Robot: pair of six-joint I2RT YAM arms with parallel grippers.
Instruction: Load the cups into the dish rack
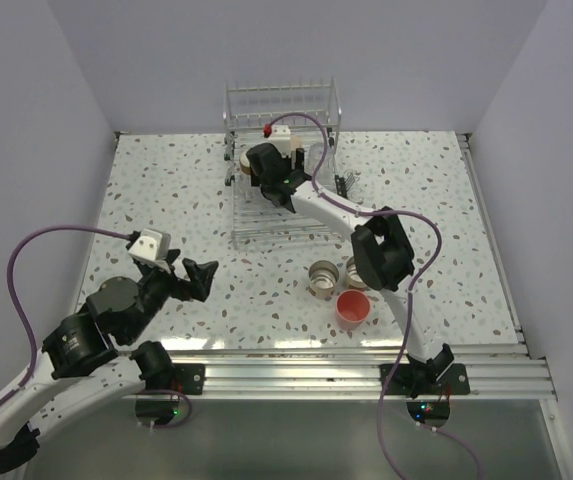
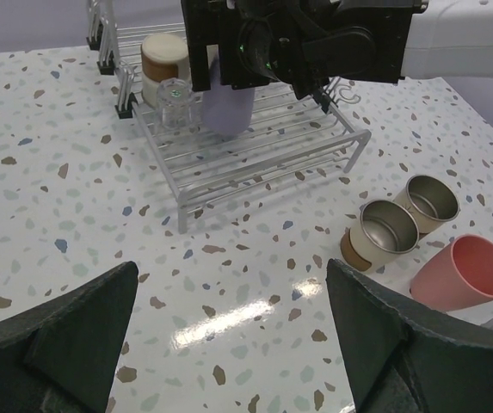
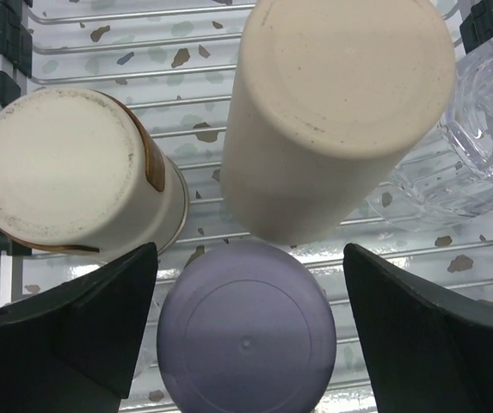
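1. Placement: lavender cup sits base-up on the dish rack wires, just in front of the tall beige cup.
2. Right gripper straddles it, jaws spread, apparently clear of its walls (no grip).
3. Best retreat is straight up; sideways drift risks clipping the beige cup or the clear cup.
4. Left gripper hangs wide open and empty over the table.

No legible text or labels anywhere
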